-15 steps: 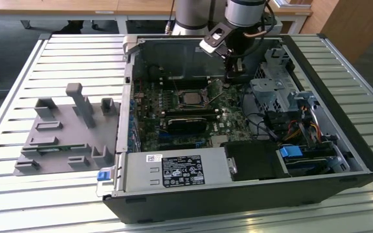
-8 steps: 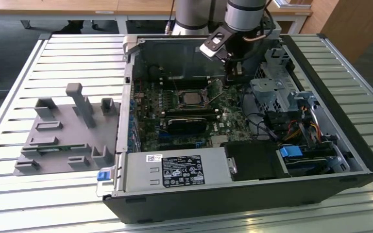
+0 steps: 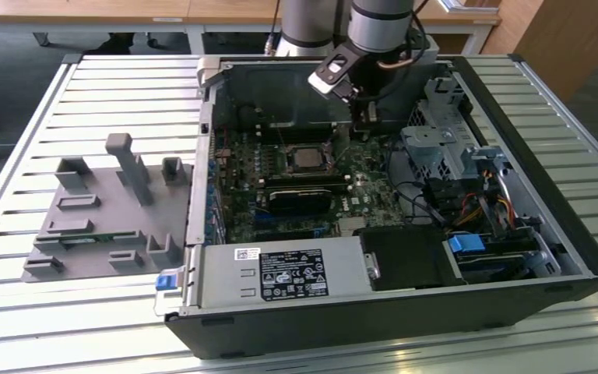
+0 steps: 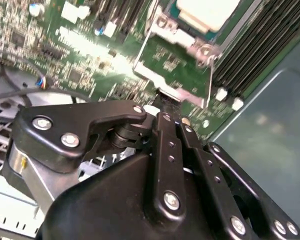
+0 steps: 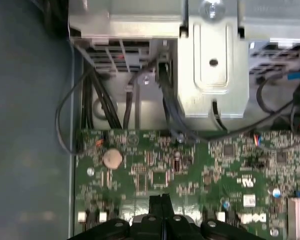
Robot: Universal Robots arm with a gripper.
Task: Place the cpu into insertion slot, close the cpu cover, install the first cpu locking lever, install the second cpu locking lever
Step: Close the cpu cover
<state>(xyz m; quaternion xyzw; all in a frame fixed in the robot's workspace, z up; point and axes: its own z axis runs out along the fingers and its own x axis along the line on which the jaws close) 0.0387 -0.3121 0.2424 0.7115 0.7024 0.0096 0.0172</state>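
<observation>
Now | cpu (image 3: 305,158) | just beside gripper (image 3: 364,128), toward exterior view's left

You get soft, even light in the exterior view: the slatted table (image 3: 71,319) shines pale, while the case interior (image 3: 278,101) sits in shade. In the second wrist view the cpu (image 4: 207,11) glares white and the motherboard (image 4: 75,55) smears with blur.

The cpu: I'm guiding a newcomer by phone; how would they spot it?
Inside the open computer case, find the green motherboard. Near its middle sits the cpu, a small flat silver-grey square framed in metal, unlike the long black card beside it.
</observation>
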